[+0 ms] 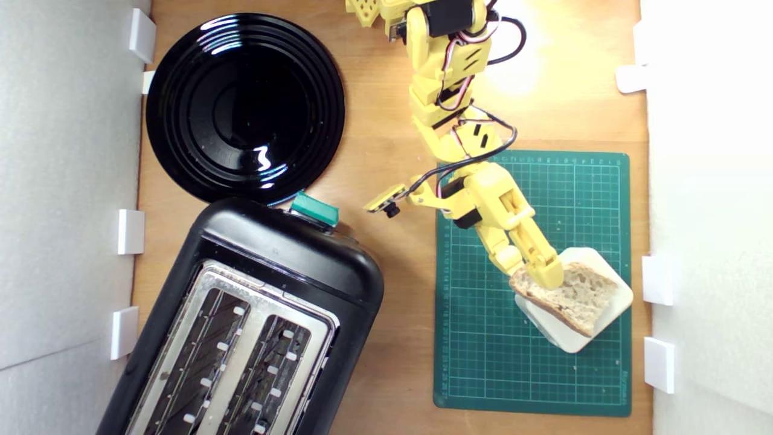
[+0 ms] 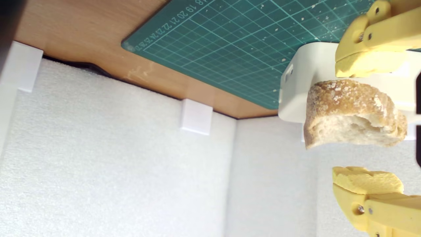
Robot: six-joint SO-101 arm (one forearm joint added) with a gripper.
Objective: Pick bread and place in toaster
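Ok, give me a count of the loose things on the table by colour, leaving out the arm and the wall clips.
Black: 2, the toaster and the plate
Green: 1, the cutting mat
Cream: 1, the block
Tan: 1, the bread
Total: 5

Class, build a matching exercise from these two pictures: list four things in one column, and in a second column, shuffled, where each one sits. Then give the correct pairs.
Things:
1. bread
2. toaster
3. black plate
4. cream block

Places:
A. lower part of the exterior view's left
B. on the green cutting mat, under the bread
C. between the open fingers of the gripper
D. upper part of the exterior view's left, beside the toaster's green lever

Pairs: 1-C, 2-A, 3-D, 4-B
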